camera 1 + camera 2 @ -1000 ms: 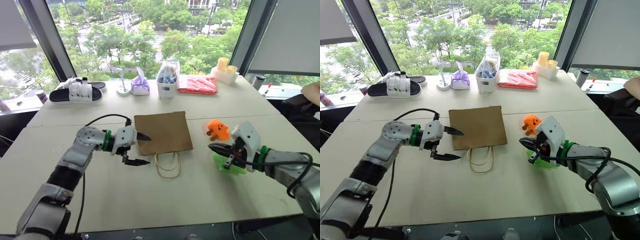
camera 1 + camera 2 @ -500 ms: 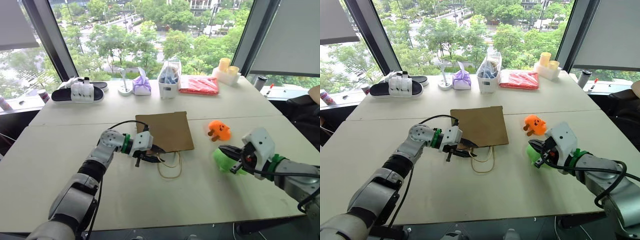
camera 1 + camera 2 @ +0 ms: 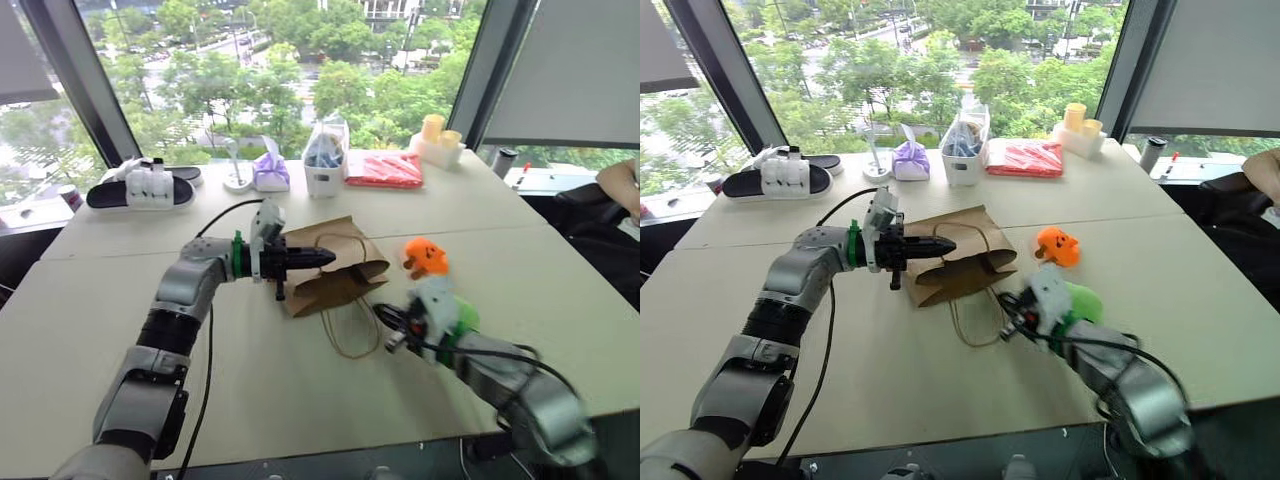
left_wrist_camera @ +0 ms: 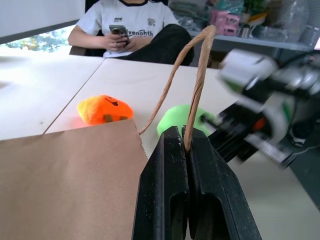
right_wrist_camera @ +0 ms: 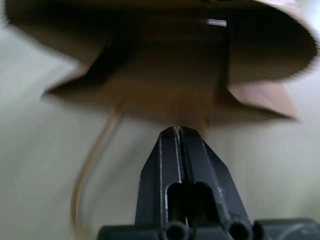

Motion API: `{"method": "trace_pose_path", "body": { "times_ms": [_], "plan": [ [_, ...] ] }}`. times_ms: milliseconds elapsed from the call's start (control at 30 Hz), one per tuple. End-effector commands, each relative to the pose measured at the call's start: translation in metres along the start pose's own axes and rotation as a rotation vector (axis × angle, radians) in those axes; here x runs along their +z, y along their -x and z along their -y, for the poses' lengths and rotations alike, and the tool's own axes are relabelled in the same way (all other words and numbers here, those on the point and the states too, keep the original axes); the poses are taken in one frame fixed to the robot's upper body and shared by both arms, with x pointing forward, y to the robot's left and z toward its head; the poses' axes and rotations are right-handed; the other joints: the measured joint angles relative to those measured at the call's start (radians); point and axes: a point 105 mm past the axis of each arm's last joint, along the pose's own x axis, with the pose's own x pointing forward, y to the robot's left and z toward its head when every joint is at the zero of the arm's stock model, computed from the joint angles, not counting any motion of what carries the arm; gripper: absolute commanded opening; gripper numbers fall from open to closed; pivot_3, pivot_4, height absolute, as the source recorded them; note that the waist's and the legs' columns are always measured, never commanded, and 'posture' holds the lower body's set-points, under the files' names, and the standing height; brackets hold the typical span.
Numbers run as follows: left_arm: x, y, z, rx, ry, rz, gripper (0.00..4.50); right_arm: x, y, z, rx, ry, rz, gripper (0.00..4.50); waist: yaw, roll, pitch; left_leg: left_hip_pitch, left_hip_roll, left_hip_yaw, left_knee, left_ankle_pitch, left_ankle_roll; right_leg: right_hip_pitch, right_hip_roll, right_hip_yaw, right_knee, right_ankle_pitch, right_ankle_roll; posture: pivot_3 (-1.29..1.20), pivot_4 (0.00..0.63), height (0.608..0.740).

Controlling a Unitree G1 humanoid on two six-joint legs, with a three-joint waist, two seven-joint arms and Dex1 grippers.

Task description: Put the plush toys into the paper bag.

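Left wrist view shows our left end effector (image 4: 186,145) pinching the paper bag's (image 3: 335,270) string handle (image 4: 196,85); right end effector (image 5: 179,131) pressed together, empty. Toys lie right; the thin handle could slip.

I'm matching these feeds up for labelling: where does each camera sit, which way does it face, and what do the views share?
Head pair: on the head, facing forward and down at the table; both arms show, the left gripper lifting the paper bag.
Left wrist: along shut fingers pinching the bag's handle, toward the orange toy and green toy.
Right wrist: along shut fingers into the bag's mouth.
Shared: the bag.
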Motion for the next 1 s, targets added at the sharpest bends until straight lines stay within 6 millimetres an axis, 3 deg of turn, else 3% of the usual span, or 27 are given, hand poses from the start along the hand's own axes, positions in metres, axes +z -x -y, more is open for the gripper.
{"method": "trace_pose_path", "body": {
  "times_ms": [33, 100, 233, 433, 567, 700, 800, 833, 900, 1000],
  "plan": [
    [0.015, 0.003, 0.006, 0.013, -0.005, 0.041, 0.02, 0.005, -0.029, -0.001, -0.028, 0.012, 0.043, 0.0, -0.001, 0.0, 0.0, 0.0, 0.0, 0.0, 0.0, 0.0, 0.0, 0.0, 0.0, 0.0, 0.0, 0.0, 0.0, 0.0, 0.15, 0.74],
    [0.021, 0.003, 0.007, 0.031, 0.005, 0.066, 0.02, -0.001, -0.046, -0.005, -0.025, 0.007, 0.028, 0.0, 0.002, 0.0, 0.0, 0.0, -0.001, -0.001, 0.0, 0.003, -0.006, 0.0, 0.0, 0.0, 0.001, 0.0, 0.0, 0.0, 0.15, 0.74],
    [0.052, 0.01, -0.006, 0.146, 0.029, 0.192, 0.02, -0.008, -0.068, -0.014, -0.01, 0.006, 0.017, 0.0, 0.001, 0.0, 0.0, -0.002, -0.002, -0.004, -0.001, 0.004, -0.007, -0.001, -0.001, 0.0, -0.001, 0.0, 0.0, 0.0, 0.15, 0.74],
    [0.122, 0.04, -0.035, 0.341, 0.059, 0.455, 0.02, -0.023, -0.071, -0.02, 0.019, 0.046, -0.025, 0.0, -0.006, 0.0, 0.0, -0.002, -0.001, -0.006, 0.0, 0.004, -0.008, -0.002, -0.001, 0.0, 0.0, 0.0, 0.0, 0.0, 0.15, 0.74],
    [0.138, 0.05, -0.037, 0.366, 0.023, 0.48, 0.02, -0.028, -0.068, -0.018, 0.018, 0.049, -0.039, 0.0, -0.008, 0.0, 0.0, -0.001, -0.001, -0.005, -0.002, 0.004, -0.008, -0.002, -0.001, 0.0, 0.001, 0.0, 0.0, 0.0, 0.15, 0.74],
    [0.131, 0.045, -0.033, 0.349, 0.012, 0.442, 0.02, -0.026, -0.065, -0.016, 0.011, 0.052, -0.027, 0.0, -0.007, 0.0, 0.0, -0.001, -0.002, -0.005, -0.001, 0.004, -0.008, -0.002, -0.001, 0.0, 0.001, 0.0, 0.0, 0.0, 0.15, 0.74],
    [0.09, 0.024, -0.012, 0.252, 0.028, 0.307, 0.02, 0.008, -0.053, -0.005, -0.035, 0.065, 0.067, 0.0, -0.007, 0.001, -0.001, -0.001, -0.002, -0.005, -0.002, 0.004, -0.008, -0.003, -0.001, 0.001, 0.001, 0.0, 0.0, 0.0, 0.15, 0.74],
    [0.067, 0.015, -0.002, 0.216, 0.048, 0.251, 0.02, 0.034, -0.036, 0.004, -0.06, 0.087, 0.125, 0.0, -0.005, 0.001, 0.0, -0.001, -0.002, -0.005, -0.002, 0.004, -0.008, -0.003, -0.001, 0.001, 0.002, 0.0, 0.0, 0.0, 0.15, 0.74],
    [0.043, 0.008, 0.009, 0.187, 0.078, 0.207, 0.02, 0.062, -0.003, 0.014, -0.091, 0.121, 0.178, 0.0, -0.001, 0.001, 0.0, -0.004, -0.002, -0.005, -0.001, 0.004, -0.008, -0.005, -0.002, 0.001, 0.003, 0.0, 0.0, 0.0, 0.15, 0.74],
    [0.031, 0.007, 0.016, 0.177, 0.091, 0.191, 0.02, 0.072, 0.036, 0.022, -0.126, 0.159, 0.159, 0.0, 0.013, 0.0, 0.0, -0.007, -0.003, -0.006, 0.001, 0.004, -0.008, -0.008, -0.003, 0.001, 0.005, 0.0, 0.0, 0.0, 0.15, 0.74]
  ]
}}
